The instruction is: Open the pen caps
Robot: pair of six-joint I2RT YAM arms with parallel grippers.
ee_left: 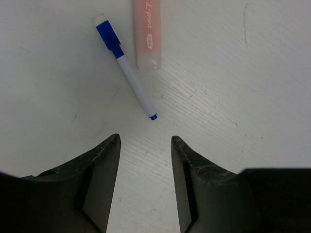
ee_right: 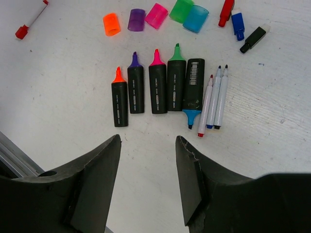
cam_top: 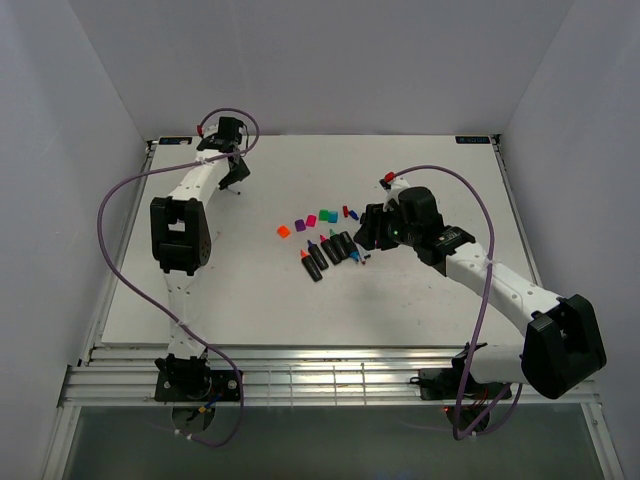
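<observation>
Right fingers (ee_right: 92, 184) stand apart and empty just before the row of highlighters (ee_right: 158, 90), whose tips are bare; their coloured caps (ee_right: 156, 15) lie loose beyond this row. Well apart from the row, the left fingers (ee_left: 97, 179), also spread, hover near a thin pen (ee_left: 136, 82) with its blue cap (ee_left: 108, 35) on, probably the next one to open.

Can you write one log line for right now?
left pincer: open, empty | right pincer: open, empty | highlighters: five uncapped | caps: loose beside them

White arms (cam_top: 205, 183), black joints (cam_top: 180, 232), purple cables (cam_top: 100, 215)
</observation>
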